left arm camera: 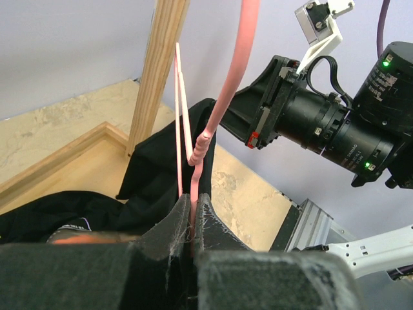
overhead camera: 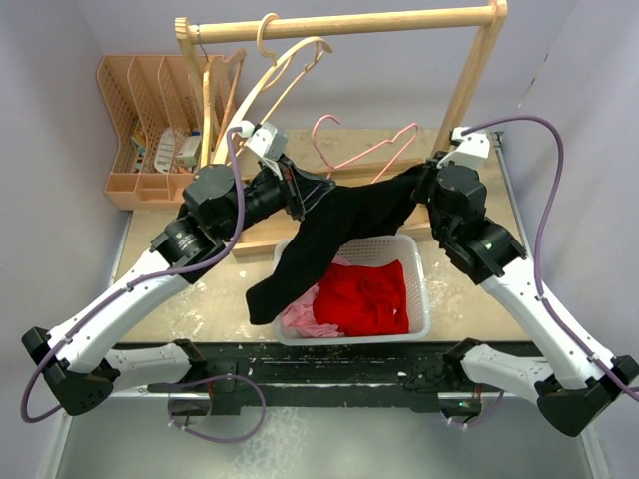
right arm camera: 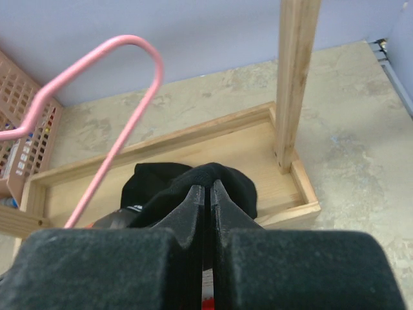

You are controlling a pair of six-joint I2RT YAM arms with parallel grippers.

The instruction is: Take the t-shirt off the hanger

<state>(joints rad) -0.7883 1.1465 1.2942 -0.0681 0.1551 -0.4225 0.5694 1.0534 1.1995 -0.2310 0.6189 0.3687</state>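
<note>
Left hand [left arm camera: 193,216] is pinched narrow on the stem of the pink hanger [left arm camera: 230,64]. Right hand [right arm camera: 206,194] is clamped on a fold of the black t-shirt [overhead camera: 339,225]. The shirt spans between the two hands over the far rim of the white basket [overhead camera: 421,284], and its loose end droops past the basket's left edge. The rack post [overhead camera: 469,85] stands just far-right of the right hand, with bare desk [overhead camera: 454,309] right of the basket.

The black t-shirt [overhead camera: 329,235] stretches between left tool [overhead camera: 324,187] and right tool [overhead camera: 419,185], barring the gap above the white basket [overhead camera: 421,289]. The pink hanger [left arm camera: 222,90] arches behind (spare hangers [overhead camera: 290,55] dangle from the rack's rail [overhead camera: 339,22] too), and the rack's right post [overhead camera: 467,90] crowds the right tool. Table [overhead camera: 215,309] left of the basket lies open.
</note>
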